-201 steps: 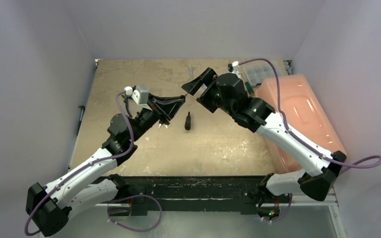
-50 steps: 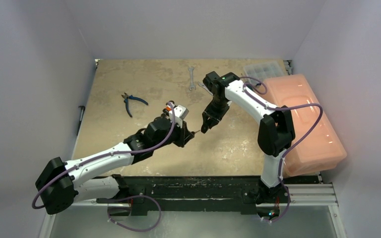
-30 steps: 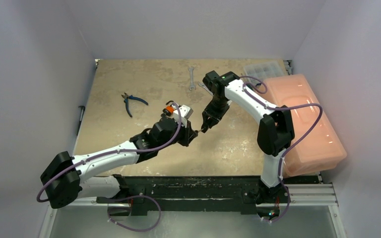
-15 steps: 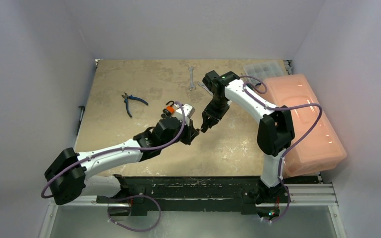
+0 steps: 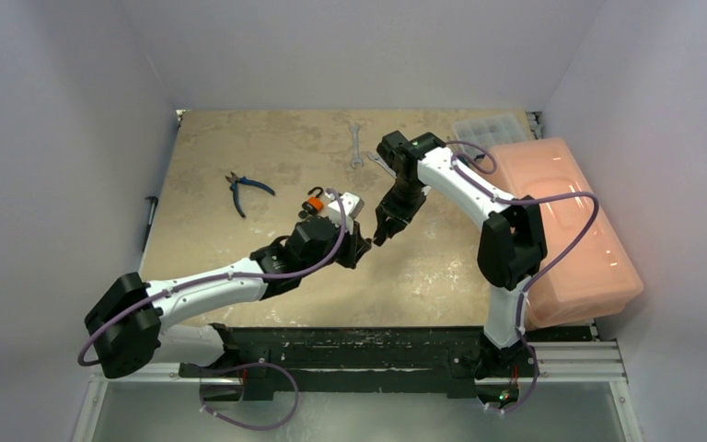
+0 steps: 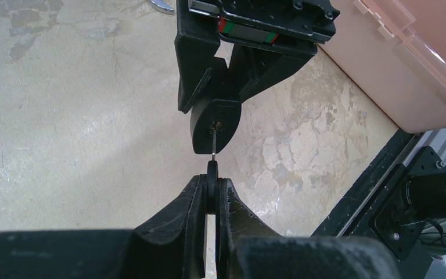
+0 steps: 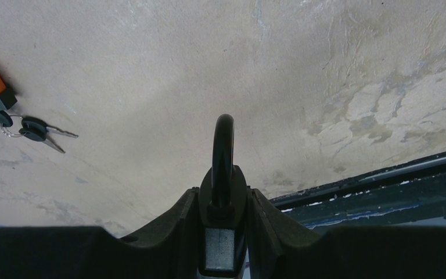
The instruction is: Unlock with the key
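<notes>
Above mid-table, left gripper [image 6: 211, 192] pinches the key [image 6: 212, 165], blade tip at the keyhole of the padlock [image 6: 215, 119] clamped in right gripper [image 7: 223, 203]: insertion underway, and next it needs a straight push, then a twist.

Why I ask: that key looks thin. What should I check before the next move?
1. Left gripper shut on key: ok.
2. Right gripper shut on padlock: ok.
3. Blade lined up with keyhole: ok.
4. Blade fully seated: not ok, bare blade shows outside the keyhole.
5. Shackle locked or free: cannot tell, seen edge-on.
</notes>
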Robot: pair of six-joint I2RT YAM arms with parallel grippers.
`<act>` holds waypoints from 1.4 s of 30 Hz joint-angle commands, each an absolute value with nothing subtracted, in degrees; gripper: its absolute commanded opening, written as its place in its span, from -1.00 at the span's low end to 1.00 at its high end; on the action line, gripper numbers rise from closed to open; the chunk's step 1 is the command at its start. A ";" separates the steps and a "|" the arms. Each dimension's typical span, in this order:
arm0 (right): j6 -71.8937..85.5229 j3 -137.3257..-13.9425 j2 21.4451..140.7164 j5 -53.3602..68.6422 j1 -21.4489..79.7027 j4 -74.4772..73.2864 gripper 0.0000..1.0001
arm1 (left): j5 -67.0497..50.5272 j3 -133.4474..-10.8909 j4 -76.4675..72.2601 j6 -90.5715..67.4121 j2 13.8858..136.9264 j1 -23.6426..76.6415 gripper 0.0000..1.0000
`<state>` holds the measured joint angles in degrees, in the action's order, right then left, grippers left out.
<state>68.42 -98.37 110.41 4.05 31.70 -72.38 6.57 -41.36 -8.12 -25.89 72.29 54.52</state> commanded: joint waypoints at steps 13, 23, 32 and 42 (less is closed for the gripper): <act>67.81 -101.27 110.99 7.86 32.12 -73.21 -1.00 | 12.85 -46.05 -11.30 -20.51 74.22 58.23 -1.00; 67.94 -100.00 110.61 9.02 32.23 -72.90 -1.00 | 18.37 -46.68 -11.17 -17.40 74.62 61.61 -1.00; 68.11 -100.21 110.74 9.10 32.61 -73.28 -1.00 | 20.82 -47.82 -9.61 -15.53 74.97 62.75 -1.00; 68.62 -100.08 110.81 8.83 33.55 -73.53 -1.00 | 22.41 -49.42 -7.85 -14.50 75.58 63.28 -1.00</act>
